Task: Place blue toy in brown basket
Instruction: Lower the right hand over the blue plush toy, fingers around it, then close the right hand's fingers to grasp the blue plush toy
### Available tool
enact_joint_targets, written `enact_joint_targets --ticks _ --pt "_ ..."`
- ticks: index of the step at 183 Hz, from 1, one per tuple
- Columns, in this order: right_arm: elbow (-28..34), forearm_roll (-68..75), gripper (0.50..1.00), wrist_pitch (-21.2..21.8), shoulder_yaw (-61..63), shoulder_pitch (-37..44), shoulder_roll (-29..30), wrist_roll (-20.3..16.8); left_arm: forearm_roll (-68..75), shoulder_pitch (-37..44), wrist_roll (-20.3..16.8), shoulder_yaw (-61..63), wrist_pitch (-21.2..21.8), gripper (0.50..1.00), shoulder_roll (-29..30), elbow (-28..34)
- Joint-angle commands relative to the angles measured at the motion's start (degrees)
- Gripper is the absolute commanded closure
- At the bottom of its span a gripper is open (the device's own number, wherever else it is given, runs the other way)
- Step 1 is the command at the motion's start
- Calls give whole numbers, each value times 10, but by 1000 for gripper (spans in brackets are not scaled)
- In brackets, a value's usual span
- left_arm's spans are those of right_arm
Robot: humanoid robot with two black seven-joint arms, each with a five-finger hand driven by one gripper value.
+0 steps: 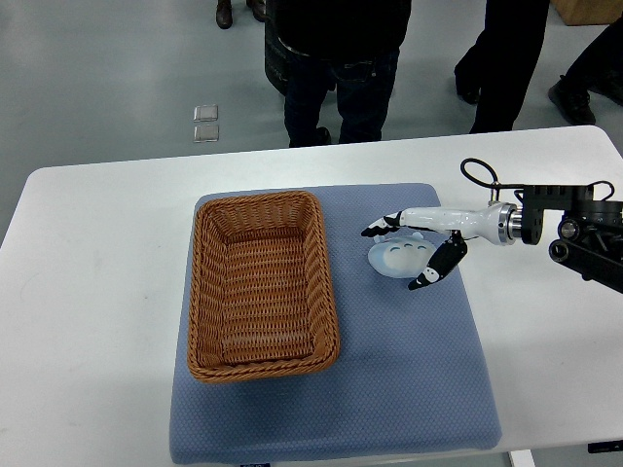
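- Lying bare along the far left: white tabletop point(88, 292), carrying everything else in the scene.
- Spreading over the tabletop's middle: blue mat point(419, 379), its front edge reaching close to the near rim.
- Sitting on the left half of that mat: brown basket point(261, 284), woven, rectangular, long side running away from the camera, holding nothing.
- Resting on the mat just right of the basket, apart from its rim: blue toy point(397, 258), pale, rounded, with small dark marks on top.
- Hovering over and around the toy: right hand point(421, 243), white with black fingers point(433, 271) spreading to either side of the toy, some at its far edge, one at its near right edge; not clearly gripping, contact hard to make out.
- Reaching in from the right edge: black forearm point(574, 229) with a looping cable above the wrist.
- Standing beyond the far edge of the tabletop: people in dark trousers point(341, 88), legs, shoes and one dark torso showing.
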Motion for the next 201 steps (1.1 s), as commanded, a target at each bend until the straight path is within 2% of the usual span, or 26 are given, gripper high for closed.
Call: enact_joint_targets --ticks 1,28,53,78,140,201 --pt "-1 -3 593 -8 -2 -4 0 -1 0 0 0 0 -1 500 0 -1" --pt "-5 -3 609 -16 -7 -4 1 -2 0 0 1 0 -3 500 0 -2" --pt "-7 -5 701 -37 -27 -3 0 -2 0 0 0 -1 -3 500 0 -3" --pt "-11 -6 748 -49 -39 -2 1 -2 0 0 0 -1 -3 500 0 -3" --pt "-12 -3 1000 -53 -37 0 1 0 0 0 0 0 -3 500 0 -4" --pt "-11 9 1000 -50 -27 3 -2 7 1 0 0 0 -4 500 0 -4"
